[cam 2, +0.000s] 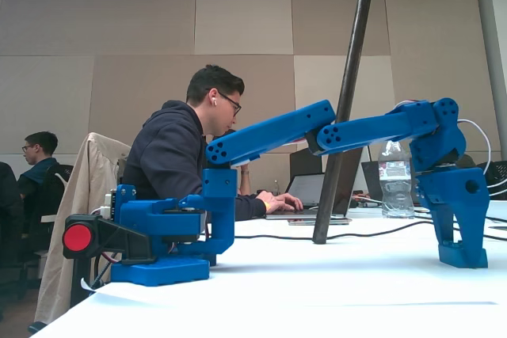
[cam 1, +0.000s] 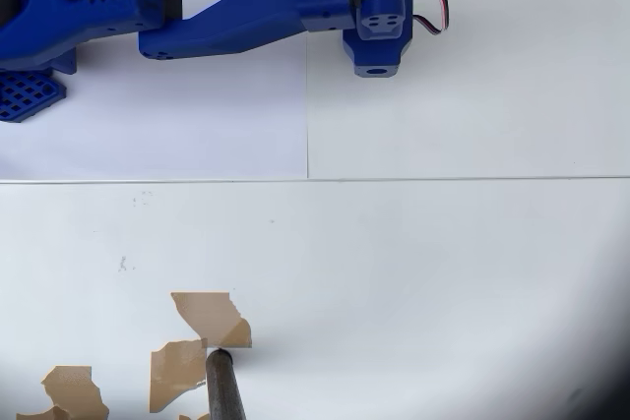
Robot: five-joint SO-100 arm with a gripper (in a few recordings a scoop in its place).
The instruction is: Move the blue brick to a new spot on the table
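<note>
Blue plastic against blue plastic: the gripper (cam 2: 463,252) stands tip-down on the white table (cam 1: 443,272), and I can't tell the blue brick apart from it. It may be hidden at the tip. I can't tell whether the jaws are closed or apart. My guess is the brick is light, stiff and a bit slick, so I'd pinch its two flat opposite sides below the studs.

White bench (cam 1: 443,272) with torn brown tape patches (cam 1: 209,317); blue arm (cam 2: 277,136) (perforated with small holes); red round knob (cam 2: 78,237) on its base.
</note>
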